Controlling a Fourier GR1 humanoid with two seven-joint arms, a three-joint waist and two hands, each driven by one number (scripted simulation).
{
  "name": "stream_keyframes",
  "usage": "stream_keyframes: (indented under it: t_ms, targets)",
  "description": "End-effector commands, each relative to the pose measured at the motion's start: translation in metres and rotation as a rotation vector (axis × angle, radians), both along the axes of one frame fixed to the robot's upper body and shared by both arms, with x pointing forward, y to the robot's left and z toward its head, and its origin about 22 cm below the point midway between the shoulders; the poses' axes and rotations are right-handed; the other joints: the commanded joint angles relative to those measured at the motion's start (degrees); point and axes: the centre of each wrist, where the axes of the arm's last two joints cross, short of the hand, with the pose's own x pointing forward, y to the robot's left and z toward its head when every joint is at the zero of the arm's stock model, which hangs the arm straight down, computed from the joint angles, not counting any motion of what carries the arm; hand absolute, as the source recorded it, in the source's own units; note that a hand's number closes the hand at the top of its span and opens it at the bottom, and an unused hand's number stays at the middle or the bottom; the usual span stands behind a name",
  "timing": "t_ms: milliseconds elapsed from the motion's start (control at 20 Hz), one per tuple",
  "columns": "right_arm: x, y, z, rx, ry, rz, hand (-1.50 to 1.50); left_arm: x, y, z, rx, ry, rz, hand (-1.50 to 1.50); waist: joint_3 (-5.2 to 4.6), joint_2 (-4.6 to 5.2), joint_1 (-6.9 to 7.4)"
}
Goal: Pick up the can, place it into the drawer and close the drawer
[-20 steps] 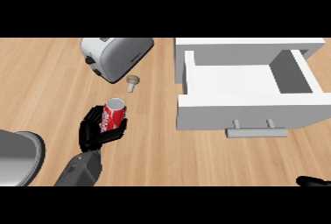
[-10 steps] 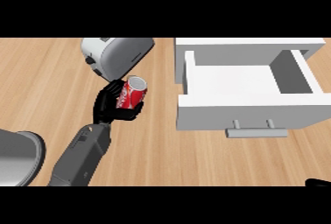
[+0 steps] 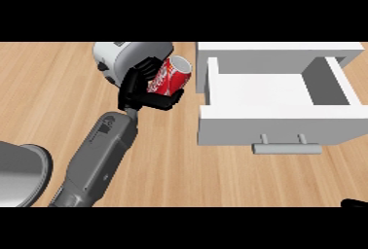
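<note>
My left hand [image 3: 141, 90] is curled round a red can [image 3: 168, 78] with a silver top and holds it above the counter, tilted to the right. The can hangs just left of the white drawer [image 3: 277, 121], which stands pulled open with its white inside bare. The drawer's grey handle [image 3: 286, 147] faces me. Only a dark tip of my right hand [image 3: 355, 204] shows at the lower right corner.
A silver toaster [image 3: 122, 55] stands on the wooden counter [image 3: 43, 97] behind the held can. A grey rounded object [image 3: 20, 172] lies at the lower left edge.
My left hand has carried the can up and to the right, from the middle of the counter to beside the drawer's left wall. The small object by the toaster is now hidden.
</note>
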Motion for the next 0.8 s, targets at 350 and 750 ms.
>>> stream_keyframes:
  t_ms: [350,750]
  targets:
    - [0.008,0.002,0.008,-0.010,-0.004,-0.001,-1.50,0.016,-0.072,0.130,0.028,-0.052,-0.037,1.50,0.00,0.11,-0.39]
    - [0.002,0.005,0.011,-0.002,-0.006,0.010,-1.50,0.033,-0.103,0.186,0.063,-0.063,-0.056,1.50,0.01,0.42,-1.26]
